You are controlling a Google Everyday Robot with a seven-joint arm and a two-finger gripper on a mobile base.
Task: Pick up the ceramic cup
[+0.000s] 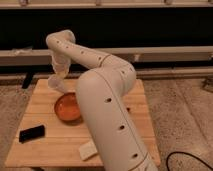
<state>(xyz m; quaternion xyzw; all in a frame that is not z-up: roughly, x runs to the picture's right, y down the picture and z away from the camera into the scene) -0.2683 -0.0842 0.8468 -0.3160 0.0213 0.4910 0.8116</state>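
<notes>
Hanging jaws over table point(46, 146), one orange bowl point(67, 108)

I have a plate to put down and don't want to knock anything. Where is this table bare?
Bare wood shows on the table in front, between the black object and the pale block, and along the left edge up to the gripper. It is crowded mid-table, where the orange bowl sits beside the arm, and back left at the gripper.
</notes>
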